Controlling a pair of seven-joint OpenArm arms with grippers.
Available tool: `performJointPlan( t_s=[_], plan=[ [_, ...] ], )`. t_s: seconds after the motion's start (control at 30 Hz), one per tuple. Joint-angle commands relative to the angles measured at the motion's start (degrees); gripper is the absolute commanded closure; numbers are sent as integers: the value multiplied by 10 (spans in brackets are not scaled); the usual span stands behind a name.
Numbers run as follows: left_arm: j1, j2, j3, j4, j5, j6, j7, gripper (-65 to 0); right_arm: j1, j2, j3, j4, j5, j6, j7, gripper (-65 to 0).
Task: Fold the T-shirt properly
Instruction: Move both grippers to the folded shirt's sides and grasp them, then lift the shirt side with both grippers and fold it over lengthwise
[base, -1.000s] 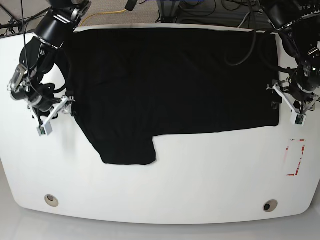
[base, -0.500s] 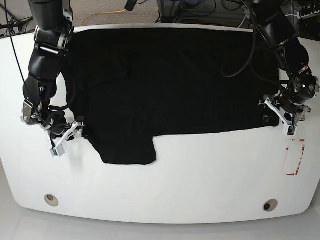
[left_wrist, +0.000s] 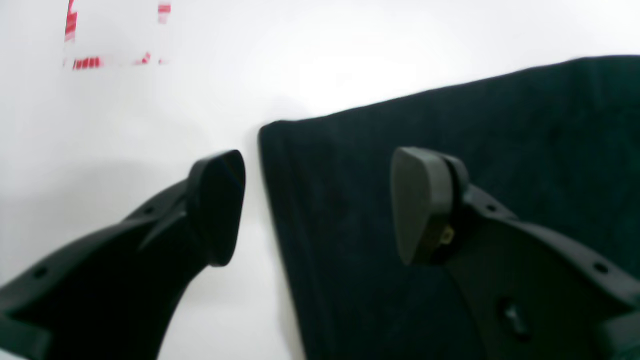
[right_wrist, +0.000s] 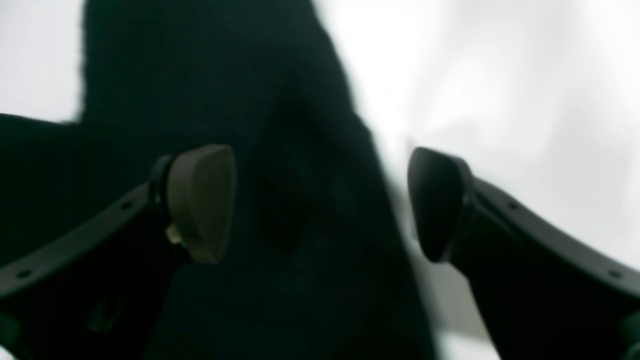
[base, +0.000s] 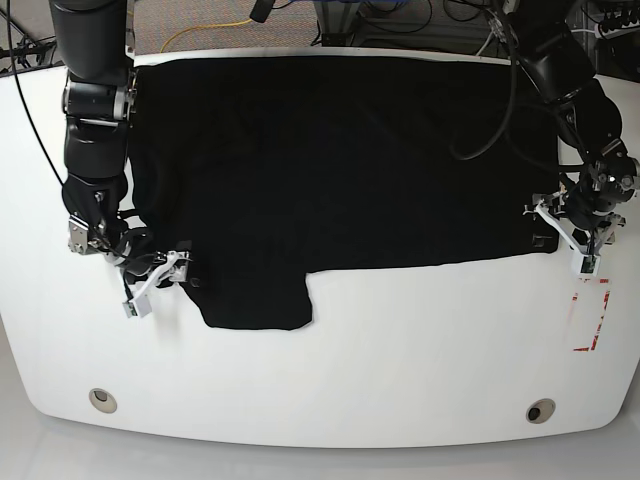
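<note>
Black T-shirt (base: 340, 160) lies flat on white counter (base: 400, 370), sleeve (base: 255, 300) jutting toward near edge. Left hand (left_wrist: 317, 205) spread, straddling shirt's corner: one finger over bare counter, other over fabric. Right hand (right_wrist: 320, 202) spread, straddling sleeve-side edge. Neither pinches cloth. Red tape marks (base: 592, 315) near left hand.

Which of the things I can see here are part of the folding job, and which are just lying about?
Part of the job:
T-shirt, spread flat
left gripper, open at the shirt's corner
right gripper, open over the sleeve edge

Just lying about:
table
red tape marks
yellow cable behind the table
</note>
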Motion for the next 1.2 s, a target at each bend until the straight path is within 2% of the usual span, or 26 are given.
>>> performJointPlan(
  t_s=[0.0,0.07,0.23,0.47,0.6,0.8,0.97,1.03,1.17],
  plan=[
    [-18,-18,-1,-8,-8,21,-11,-432,11,-3,-1,3,-1,5,-9,-504],
    [-27,-27,-1,-18,-10,36,-11,-432,11,-10,-2,3,-1,5,-9,-468],
    [-49,-34,-1,-63,-9,45,-16,-433,13,-12,-2,3,-1,5,1,-274],
    [-59,-40,2,-146,-7,46,-73,-433,13,-12,-3,3,-1,5,5,-63],
    [-60,-40,3,-181,-7,47,-87,-433,13,-12,-3,3,-1,5,5,-48],
    [-63,-40,3,-215,-7,82,-112,-433,13,-12,-3,3,-1,5,5,-48],
    [-66,-40,3,-242,-7,71,-111,-417,13,-12,-3,4,-1,5,4,-43],
    [-66,-40,3,-243,-7,59,-111,-361,14,-12,-3,4,-1,5,4,-41],
    [-66,-40,26,-244,-6,52,-112,-78,14,-12,-3,20,0,5,4,0]
  ],
)
